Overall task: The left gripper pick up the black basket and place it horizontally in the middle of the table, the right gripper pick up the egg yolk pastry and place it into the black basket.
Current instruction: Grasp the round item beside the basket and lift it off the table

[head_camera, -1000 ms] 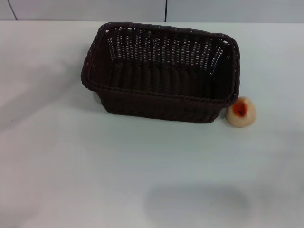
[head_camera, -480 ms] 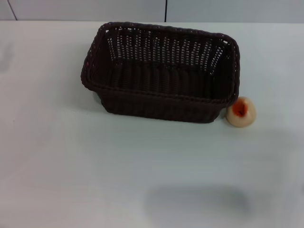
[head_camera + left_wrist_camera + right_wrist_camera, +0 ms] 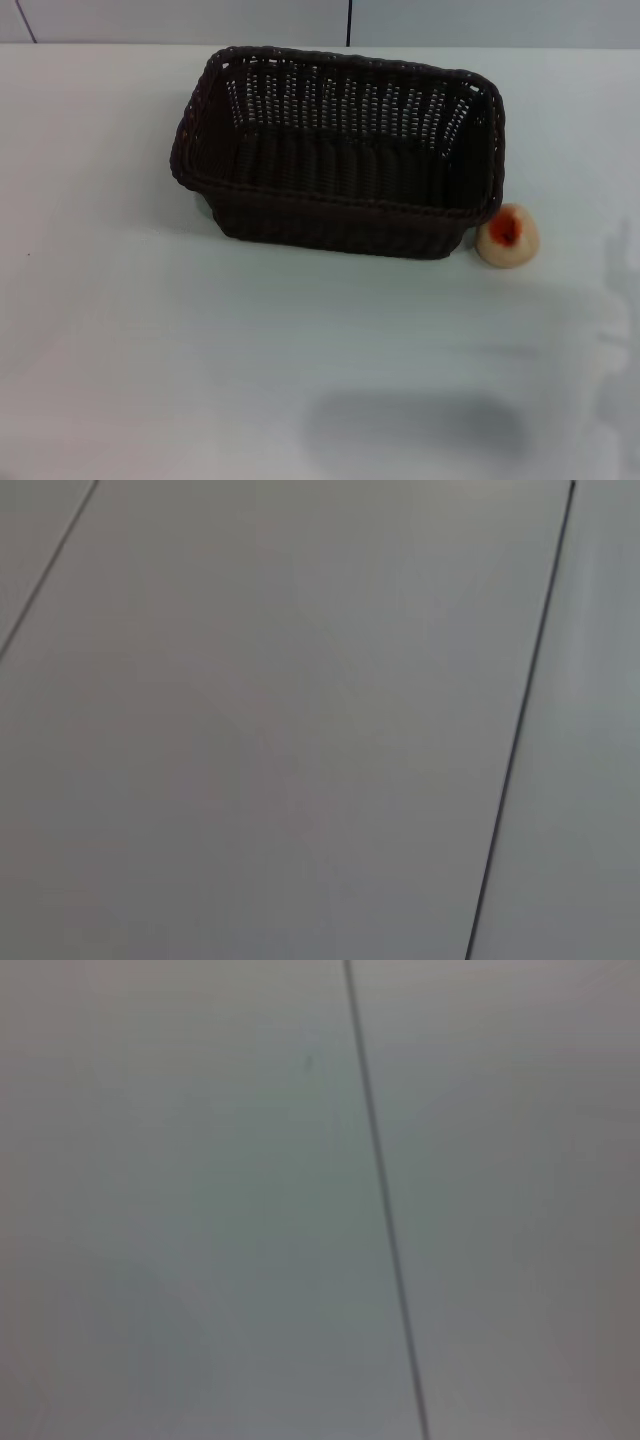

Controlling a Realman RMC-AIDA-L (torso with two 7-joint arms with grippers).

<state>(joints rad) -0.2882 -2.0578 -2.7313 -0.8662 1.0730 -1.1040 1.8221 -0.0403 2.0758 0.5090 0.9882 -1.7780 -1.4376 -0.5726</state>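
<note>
- Black basket (image 3: 340, 150) sat upright on the table (image 3: 150, 340), toward the far side, long axis roughly across my view, slightly skewed
- Egg yolk pastry (image 3: 508, 236) was on the table just beside the basket's near right corner, looked touching or nearly so, couldn't tell which; orange spot faced up
- Basket looked empty inside, pastry not in it
- Left gripper and right gripper: neither showed in the head view, so I couldn't say whether either was open or closed
- Both wrist views showed only plain grey panel with a dark seam, no fingers, no task objects
- Step in hand, my read: left arm drawing away from the basket, right arm starting toward the pastry, nothing grasped
- Next move as I judged it: bring the right arm in from the right to grasp the pastry
- Watch-out: the pastry sat so close to the basket that shifting the basket could nudge or roll it
- Right arm needed now, for the pastry
</note>
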